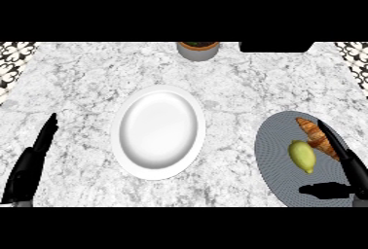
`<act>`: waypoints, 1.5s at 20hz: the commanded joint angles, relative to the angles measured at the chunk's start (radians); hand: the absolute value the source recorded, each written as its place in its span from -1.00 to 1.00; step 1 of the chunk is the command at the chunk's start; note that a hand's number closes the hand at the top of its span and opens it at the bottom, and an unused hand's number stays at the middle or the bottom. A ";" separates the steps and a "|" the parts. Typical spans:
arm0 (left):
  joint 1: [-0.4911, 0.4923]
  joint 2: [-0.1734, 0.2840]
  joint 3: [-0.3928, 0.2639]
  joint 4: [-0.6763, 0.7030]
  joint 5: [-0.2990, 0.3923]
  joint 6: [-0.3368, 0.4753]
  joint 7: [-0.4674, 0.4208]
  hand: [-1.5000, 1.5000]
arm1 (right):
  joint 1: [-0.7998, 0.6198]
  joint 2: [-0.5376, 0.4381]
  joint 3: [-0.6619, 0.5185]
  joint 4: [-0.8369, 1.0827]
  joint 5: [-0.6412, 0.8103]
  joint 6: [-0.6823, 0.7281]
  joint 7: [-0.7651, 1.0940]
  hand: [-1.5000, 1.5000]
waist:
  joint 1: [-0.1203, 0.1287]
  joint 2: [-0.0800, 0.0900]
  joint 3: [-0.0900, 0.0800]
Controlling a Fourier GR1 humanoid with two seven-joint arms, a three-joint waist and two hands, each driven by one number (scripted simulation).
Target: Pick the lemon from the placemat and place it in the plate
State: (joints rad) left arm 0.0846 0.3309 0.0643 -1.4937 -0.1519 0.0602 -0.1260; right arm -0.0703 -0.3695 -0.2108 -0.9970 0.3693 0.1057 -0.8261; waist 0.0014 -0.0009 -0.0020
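Lemon (302,155) on the mat (277,160), plate (158,131) bare.

The lemon lies on the grey mat just beside a croissant (313,132), whose right end is hidden by the right hand (345,160). That hand is spread, fingers straight, thumb apart, its wrist cut off. The left hand (32,160) rests open, fingers straight, at the worktop's (86,73) left edge. A pot (197,50) is cut off at the far edge.

A potted plant (197,49) is cut off at the top edge. The right hand (345,160) partly hides a croissant (313,132).
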 commanded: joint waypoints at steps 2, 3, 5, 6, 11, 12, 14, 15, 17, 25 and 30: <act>-0.034 -0.025 0.031 0.107 -0.015 -0.013 -0.086 0.00 | 0.028 0.068 0.039 0.021 0.047 -0.081 -0.058 -1.00 | -0.003 0.001 0.002; -0.015 -0.014 0.024 0.005 -0.029 -0.019 0.002 0.00 | 0.041 0.057 0.026 -0.041 0.008 -0.028 -0.029 1.00 | -0.002 0.000 0.002; 0.010 -0.026 0.023 0.011 -0.026 -0.033 -0.026 0.00 | -0.071 0.024 -0.008 0.131 0.004 -0.026 -0.118 1.00 | 0.003 0.001 0.002; -0.007 -0.048 0.016 -0.003 -0.047 0.001 0.019 0.00 | -0.035 0.047 0.008 0.095 0.011 -0.044 -0.132 1.00 | 0.001 0.001 0.002; 0.012 -0.036 0.047 0.013 -0.038 -0.059 -0.028 0.00 | -0.100 0.053 0.002 0.151 0.021 -0.083 -0.127 1.00 | 0.003 0.001 0.002; 0.022 -0.014 0.041 -0.032 -0.019 -0.066 -0.006 0.00 | -0.195 0.056 0.066 0.174 0.135 -0.162 -0.025 1.00 | 0.025 0.004 0.003; -0.031 -0.016 0.020 -0.015 -0.024 -0.075 -0.005 0.00 | -0.272 -0.083 0.134 0.176 0.265 -0.118 0.108 1.00 | 0.064 0.016 0.000; -0.034 -0.035 -0.001 -0.023 -0.036 -0.064 -0.006 0.00 | -0.333 -0.132 0.169 0.164 0.318 -0.086 0.180 1.00 | 0.098 0.020 -0.004; -0.056 -0.021 -0.012 -0.029 -0.033 -0.091 -0.002 0.00 | -0.394 -0.223 0.241 0.190 0.432 -0.032 0.246 1.00 | 0.144 0.033 -0.009; -0.054 -0.036 -0.001 -0.017 -0.041 -0.068 0.016 0.00 | -0.784 -0.104 0.252 0.463 0.534 -0.084 0.399 1.00 | 0.086 0.022 0.005; -0.051 -0.050 0.005 0.032 -0.055 -0.050 -0.022 0.00 | -0.847 -0.058 0.178 0.529 0.486 -0.233 0.298 1.00 | 0.050 0.018 0.004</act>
State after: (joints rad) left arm 0.0241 0.2840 0.0609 -1.4897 -0.2038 0.0051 -0.1221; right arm -0.8465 -0.4447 0.0118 -0.5164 0.8737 -0.0464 -0.4871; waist 0.0757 0.0214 0.0017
